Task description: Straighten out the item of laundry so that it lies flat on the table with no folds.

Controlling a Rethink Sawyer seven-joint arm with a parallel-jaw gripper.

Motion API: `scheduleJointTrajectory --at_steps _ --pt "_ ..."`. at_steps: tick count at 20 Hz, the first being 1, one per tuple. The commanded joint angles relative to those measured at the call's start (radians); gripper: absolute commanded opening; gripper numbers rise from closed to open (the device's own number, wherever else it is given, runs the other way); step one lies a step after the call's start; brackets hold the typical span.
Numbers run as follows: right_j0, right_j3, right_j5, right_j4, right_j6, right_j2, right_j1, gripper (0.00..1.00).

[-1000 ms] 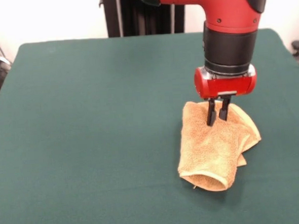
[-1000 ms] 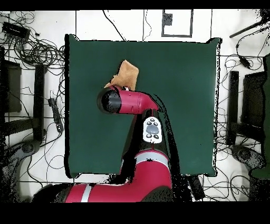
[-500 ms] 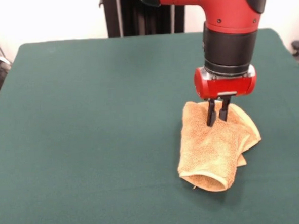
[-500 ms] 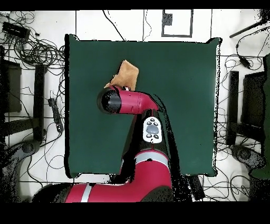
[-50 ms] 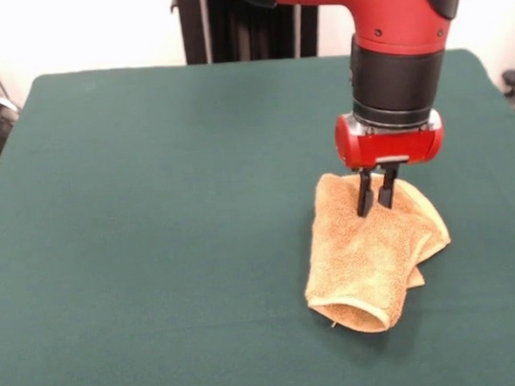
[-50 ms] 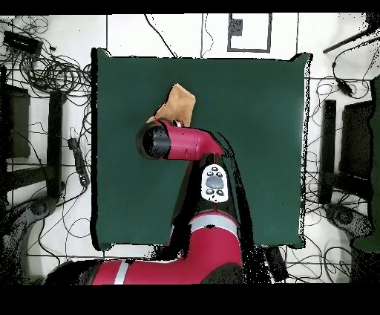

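The golden-orange towel (image 5: 375, 256) is seen bunched and folded over itself on the green bench (image 5: 153, 208), toward the right side in the front view. Its upper edge is pinched by the claw (image 5: 374, 202) — black fingers nearly together, closed on a fold of cloth.

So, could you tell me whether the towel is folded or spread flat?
Folded: the towel lies doubled over, with a rolled fold at its near end.

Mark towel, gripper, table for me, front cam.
towel (image 5: 367, 261): front view, on the middle of the folded terry cloth.
gripper (image 5: 375, 205): front view, midway between the two black fingertips, down at the towel's far part.
table (image 5: 153, 208): front view, on bare green cloth beside the towel.
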Motion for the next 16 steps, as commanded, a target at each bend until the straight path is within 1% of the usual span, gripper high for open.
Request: scheduleJointTrajectory --at_steps 1,5,7,12,16 --pt "0.002 0.065 0.114 0.046 0.188 0.048 -0.064 0.0" --pt "-0.004 0.085 0.173 0.043 0.179 0.031 -0.111 0.0" --pt "-0.009 0.081 0.191 0.047 0.178 0.037 -0.121 0.0" --pt "0.004 0.071 0.213 0.047 0.196 0.024 -0.126 0.0" --pt "0.004 0.073 0.188 0.013 0.179 0.005 -0.119 0.0"
